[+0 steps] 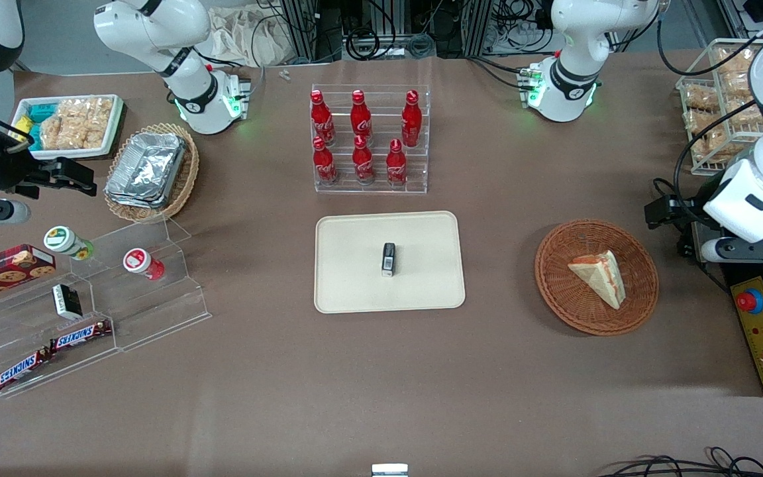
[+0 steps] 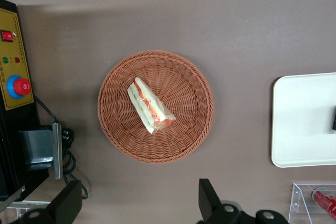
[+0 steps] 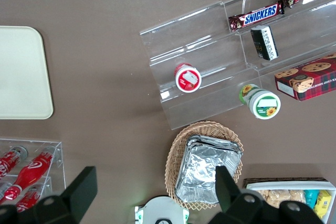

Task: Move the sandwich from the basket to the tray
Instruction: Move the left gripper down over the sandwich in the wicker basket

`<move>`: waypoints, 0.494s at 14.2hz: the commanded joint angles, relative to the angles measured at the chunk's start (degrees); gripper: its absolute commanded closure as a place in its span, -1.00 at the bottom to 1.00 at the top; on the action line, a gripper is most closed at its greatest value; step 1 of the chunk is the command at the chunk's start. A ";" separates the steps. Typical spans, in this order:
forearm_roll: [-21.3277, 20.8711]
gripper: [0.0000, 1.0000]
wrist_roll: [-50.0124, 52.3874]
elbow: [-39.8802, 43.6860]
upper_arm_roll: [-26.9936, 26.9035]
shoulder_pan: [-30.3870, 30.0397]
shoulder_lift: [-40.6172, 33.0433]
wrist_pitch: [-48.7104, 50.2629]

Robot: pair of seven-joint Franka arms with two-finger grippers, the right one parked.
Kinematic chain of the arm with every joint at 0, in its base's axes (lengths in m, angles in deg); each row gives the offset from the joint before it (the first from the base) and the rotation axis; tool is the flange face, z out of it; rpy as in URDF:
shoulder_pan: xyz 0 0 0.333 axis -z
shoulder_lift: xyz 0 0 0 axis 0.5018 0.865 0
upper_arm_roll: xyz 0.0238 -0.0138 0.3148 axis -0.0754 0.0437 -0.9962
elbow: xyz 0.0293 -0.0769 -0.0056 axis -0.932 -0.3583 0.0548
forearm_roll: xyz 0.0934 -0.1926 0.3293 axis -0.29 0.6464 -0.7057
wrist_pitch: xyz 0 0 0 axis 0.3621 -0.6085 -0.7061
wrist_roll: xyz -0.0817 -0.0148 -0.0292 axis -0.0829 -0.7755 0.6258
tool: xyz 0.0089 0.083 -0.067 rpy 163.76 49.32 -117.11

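The sandwich, a pale wedge with a red and green filling stripe, lies in the round reddish-brown basket. The cream tray lies flat at the table's middle, toward the parked arm's end from the basket, with a small black object on it. My gripper hangs high over the table just outside the basket's rim, toward the working arm's end. It is open, its fingers wide apart with nothing between them.
A clear rack of red bottles stands farther from the front camera than the tray. A yellow control box with a red stop button lies by the working arm. Acrylic steps with snacks and a tan basket of foil containers sit toward the parked arm's end.
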 commanded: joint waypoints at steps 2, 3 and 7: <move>1.35 -1.00 -0.95 2.66 -1.01 1.31 2.13 1.30; 1.26 -1.00 -0.86 2.66 -1.01 1.31 3.09 1.21; 1.61 -1.00 2.03 -4.16 -1.45 0.35 5.04 -4.47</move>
